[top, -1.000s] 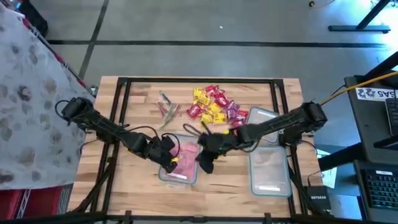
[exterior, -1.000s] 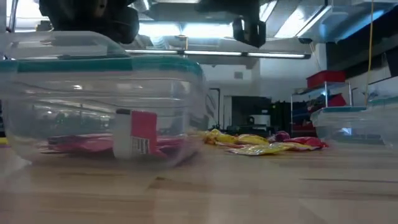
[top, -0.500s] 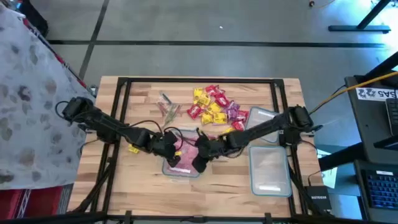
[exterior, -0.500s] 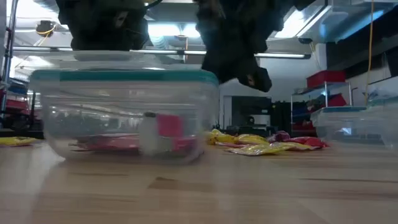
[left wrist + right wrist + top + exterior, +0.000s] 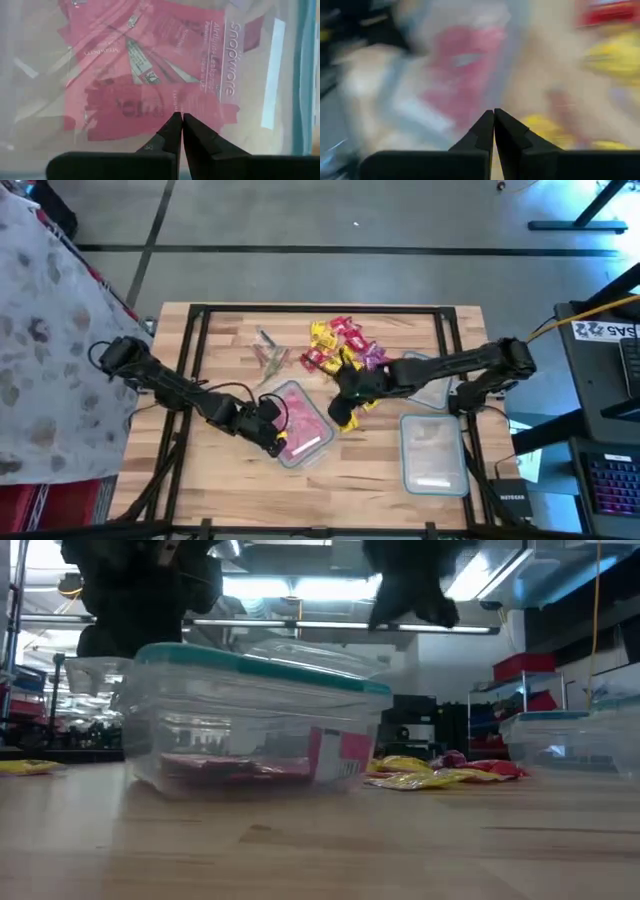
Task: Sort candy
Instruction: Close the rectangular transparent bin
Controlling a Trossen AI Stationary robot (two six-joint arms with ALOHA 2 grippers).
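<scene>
Even, bright overhead light falls on the wooden table point(image 5: 220, 340), with only soft shadows under the arms. In the low view, ceiling lamps point(image 5: 300, 585) glare behind a clear container point(image 5: 250, 720), and the near tabletop is out of focus. The right wrist view is heavily smeared by motion blur; the left wrist view is sharp.

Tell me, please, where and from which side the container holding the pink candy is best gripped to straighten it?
Probably by the rim of its lid: the container is closed, with no open walls that a two-finger gripper could straddle from above. It lies skewed on the table. The left gripper is at its near-left edge, so the far-right rim, facing the right gripper, looks freest. Avoid the rounded corners.
</scene>
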